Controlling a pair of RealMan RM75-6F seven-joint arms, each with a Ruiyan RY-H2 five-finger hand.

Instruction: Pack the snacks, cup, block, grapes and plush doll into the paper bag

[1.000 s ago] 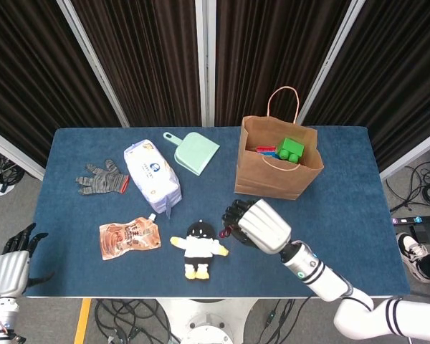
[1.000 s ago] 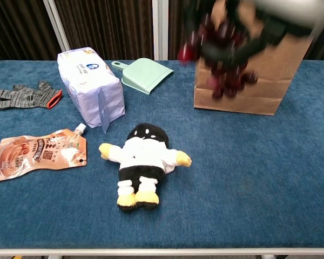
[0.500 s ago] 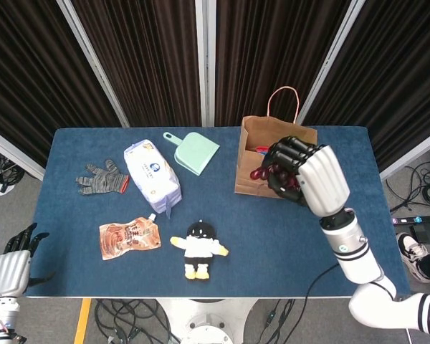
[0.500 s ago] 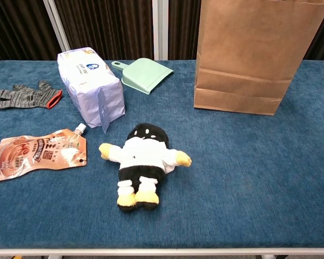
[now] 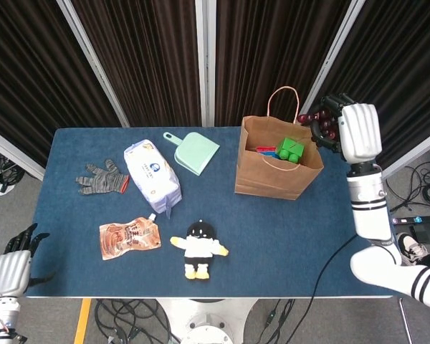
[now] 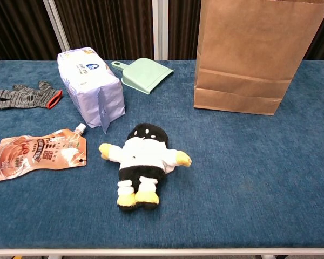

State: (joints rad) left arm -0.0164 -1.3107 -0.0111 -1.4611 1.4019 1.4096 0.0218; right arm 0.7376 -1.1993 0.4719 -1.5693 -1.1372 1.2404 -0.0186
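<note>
Up high, the right robot hand [image 5: 342,129] clutched the grapes [image 5: 317,120] beside the paper bag [image 5: 276,168] mouth, presumably raised to clear its rim. The left robot hand [image 5: 13,261] hung slack and spread off the desk [image 5: 330,236]. The plush doll [image 5: 197,249] waited unpacked.

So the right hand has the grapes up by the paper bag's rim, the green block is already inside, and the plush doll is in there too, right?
Not quite: the plush doll is not in the paper bag; the head view shows it lying on the table. The rest holds: the right hand holds the grapes by the rim, and the green block is inside.
</note>
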